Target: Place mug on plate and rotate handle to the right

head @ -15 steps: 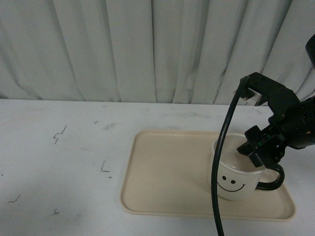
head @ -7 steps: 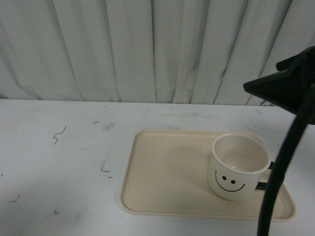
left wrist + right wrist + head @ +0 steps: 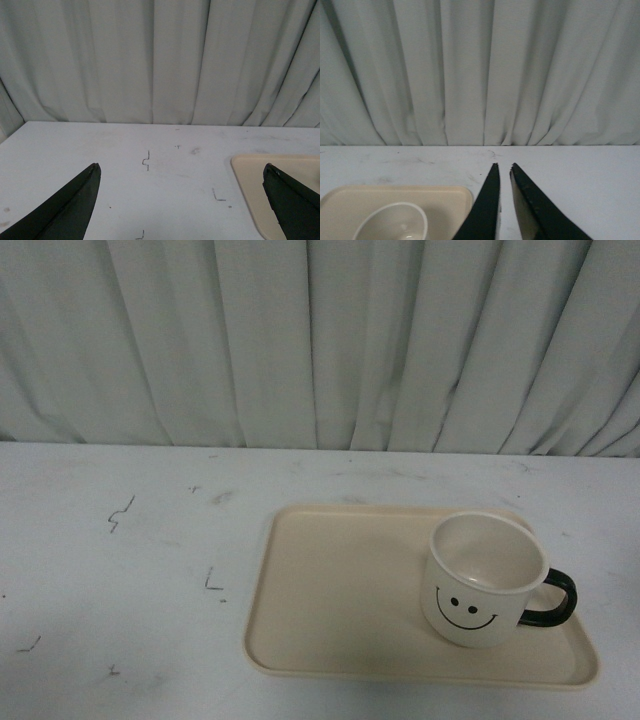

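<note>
Left end effector [image 3: 180, 210]: two dark fingers spread wide, nothing between them, hanging above the white, pen-marked surface [image 3: 130, 570] with the tray's corner just showing beside one finger.

One large flat beige rectangular plate with rounded corners and a low rim [image 3: 330, 590] lies on the surface, right of centre. One wide cream-white mug with a black smiley face [image 3: 483, 582] stands upright on the plate's right portion, face toward the robot. Its one glossy dark green-black loop handle [image 3: 555, 598] points right.

Right end effector [image 3: 504, 205]: fingers pressed nearly together, only a thin slit between the tips, gripping nothing, well apart from the mug.

Judgement: both steps look done; task at or near its end. Next move calls only for keeping both arms clear of the mug.

Count: one plate, one mug, one handle, two end effectors.
</note>
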